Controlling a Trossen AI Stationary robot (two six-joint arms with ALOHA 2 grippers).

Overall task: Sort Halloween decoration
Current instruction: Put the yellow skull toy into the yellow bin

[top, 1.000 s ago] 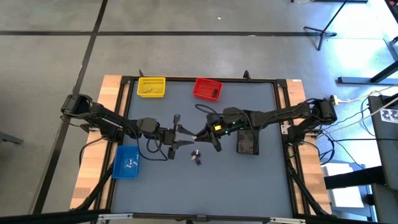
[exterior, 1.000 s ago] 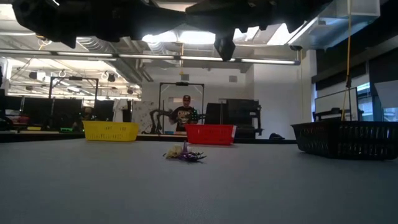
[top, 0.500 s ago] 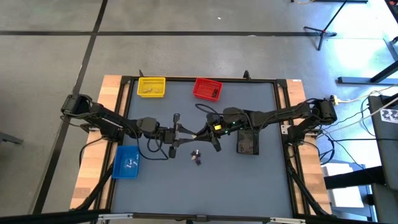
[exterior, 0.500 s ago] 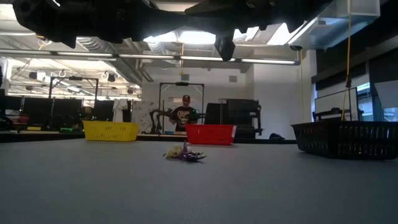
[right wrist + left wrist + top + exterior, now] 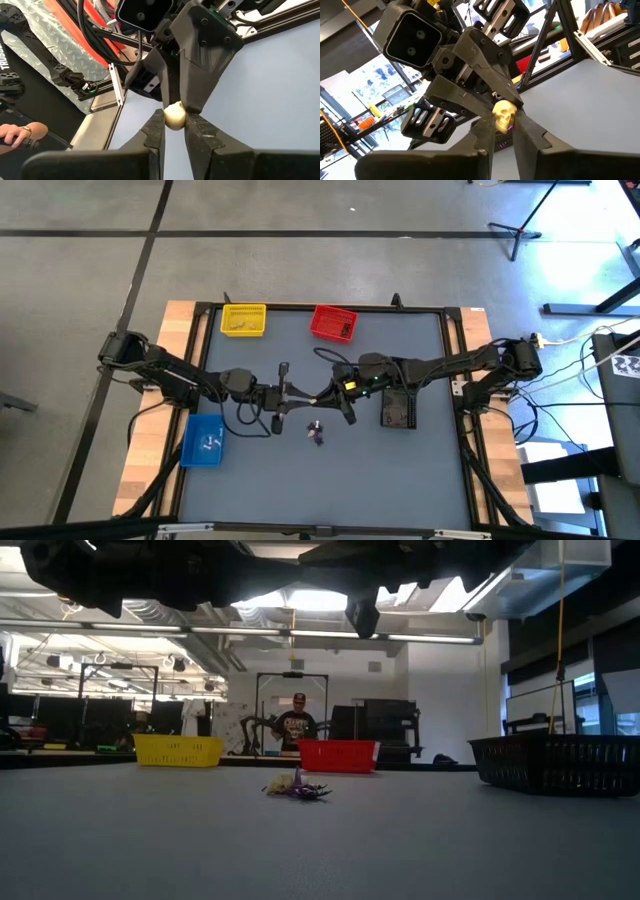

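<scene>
Above the middle of the worktop (image 5: 400,470) your left gripper (image 5: 502,131) and right gripper (image 5: 174,131) meet tip to tip, both sets of jaws clenched on one pale tan skull (image 5: 504,115), while the remaining trinkets (image 5: 316,431) lie in a small heap just below them. Judge the skull light, hard and smooth, so it could squirt out. Keep the pinch across its widest part, and release one side only once the other holds it squarely.

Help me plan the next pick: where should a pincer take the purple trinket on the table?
Take the purple trinket by its middle body, probably from straight above. It lies low and flat with thin legs splayed out, which look too slim to pinch. A pale trinket sits close beside it, so keep the fingers clear of that side.
</scene>
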